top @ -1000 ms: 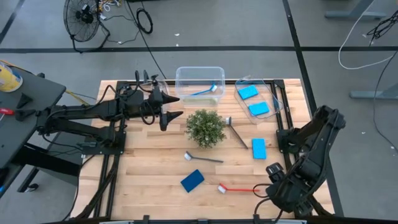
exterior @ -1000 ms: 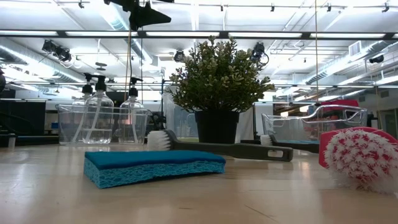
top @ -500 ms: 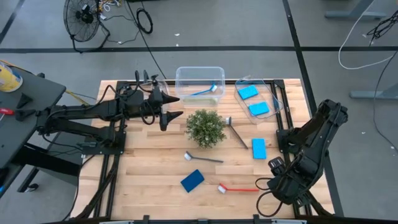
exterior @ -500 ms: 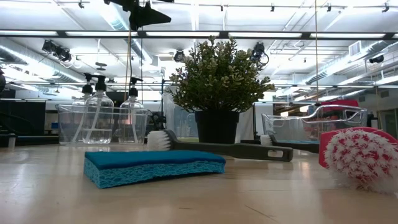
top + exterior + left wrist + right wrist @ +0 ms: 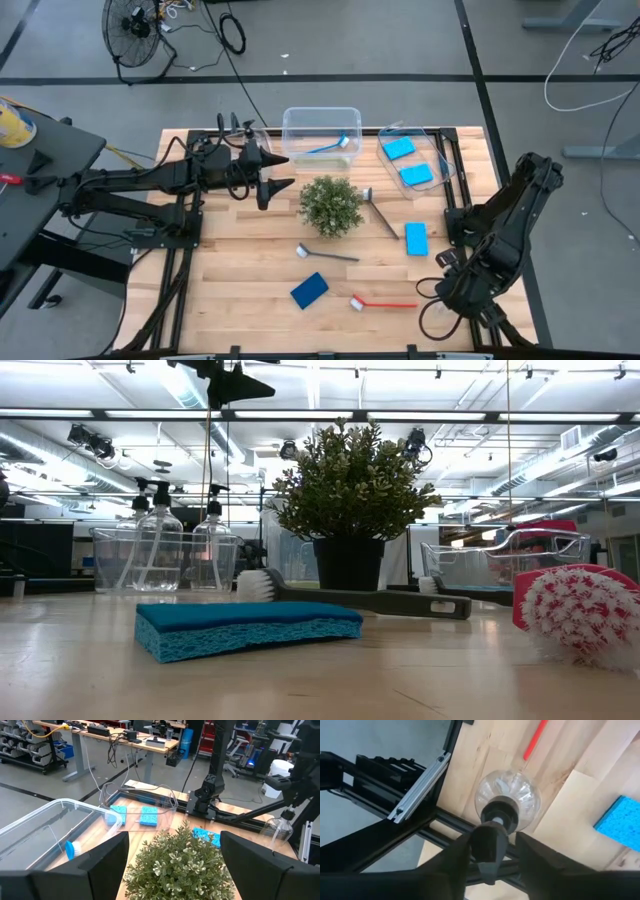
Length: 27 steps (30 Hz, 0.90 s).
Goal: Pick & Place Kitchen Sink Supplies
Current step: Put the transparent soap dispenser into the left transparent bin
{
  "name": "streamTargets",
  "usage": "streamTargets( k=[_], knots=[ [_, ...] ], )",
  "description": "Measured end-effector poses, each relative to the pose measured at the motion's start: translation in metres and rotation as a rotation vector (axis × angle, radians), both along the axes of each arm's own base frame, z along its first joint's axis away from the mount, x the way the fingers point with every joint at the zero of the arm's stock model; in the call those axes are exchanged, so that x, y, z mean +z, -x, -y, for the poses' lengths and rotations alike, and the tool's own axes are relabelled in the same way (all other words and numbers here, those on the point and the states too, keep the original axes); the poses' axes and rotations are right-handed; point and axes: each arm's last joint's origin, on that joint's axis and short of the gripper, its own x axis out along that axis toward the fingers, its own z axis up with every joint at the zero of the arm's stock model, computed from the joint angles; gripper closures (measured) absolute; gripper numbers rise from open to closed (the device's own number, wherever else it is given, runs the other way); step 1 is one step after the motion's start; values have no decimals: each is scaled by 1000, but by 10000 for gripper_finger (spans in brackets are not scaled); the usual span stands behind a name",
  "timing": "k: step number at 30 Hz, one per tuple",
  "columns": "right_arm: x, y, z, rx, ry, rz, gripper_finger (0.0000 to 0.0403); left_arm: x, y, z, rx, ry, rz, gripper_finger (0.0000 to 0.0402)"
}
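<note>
My right gripper (image 5: 447,262) (image 5: 492,840) hangs over the table's right near corner, closing on a clear bottle (image 5: 507,795) with a black pump cap. The red brush (image 5: 385,303) lies on the table to its left, and a blue sponge (image 5: 416,238) lies farther in. A dark grey brush (image 5: 326,254) and another blue sponge (image 5: 310,290) lie near the middle. My left gripper (image 5: 288,171) (image 5: 175,860) hovers open, left of the green plant (image 5: 330,205). Two more bottles (image 5: 160,540) stand at the far left. My right gripper is closing on the bottle's black pump head (image 5: 490,827), between the two fingers (image 5: 460,852). The fingers come from above, pointing down. The bottle's body is upright below them, by the table's edge rail; whether its base is clear of the table I cannot tell.
A clear bin (image 5: 322,130) at the far edge holds a blue brush. A second bin (image 5: 440,160) to its right holds two blue sponges. Another grey brush (image 5: 381,213) lies right of the plant. The table frame rail (image 5: 415,790) runs below my right gripper.
My right arm has drawn back from the end of the red brush's handle toward the table's far edge. The red brush has stayed where it was.
</note>
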Motion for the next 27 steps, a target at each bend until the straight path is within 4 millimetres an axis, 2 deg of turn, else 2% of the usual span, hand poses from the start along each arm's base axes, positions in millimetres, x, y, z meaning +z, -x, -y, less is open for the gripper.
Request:
streamTargets(
  k=[10, 18, 27],
  knots=[
    [2, -2, -3, -6, -38, 32, 319, 0, 0, 0, 9, -2, -4, 88],
    [5, -1, 0, -75, -47, 22, 323, 1, 0, -1, 14, -4, 10, 88],
    [25, 1, 28, -246, -92, 81, 324, 2, 0, -1, 14, -6, 25, 88]
  ],
)
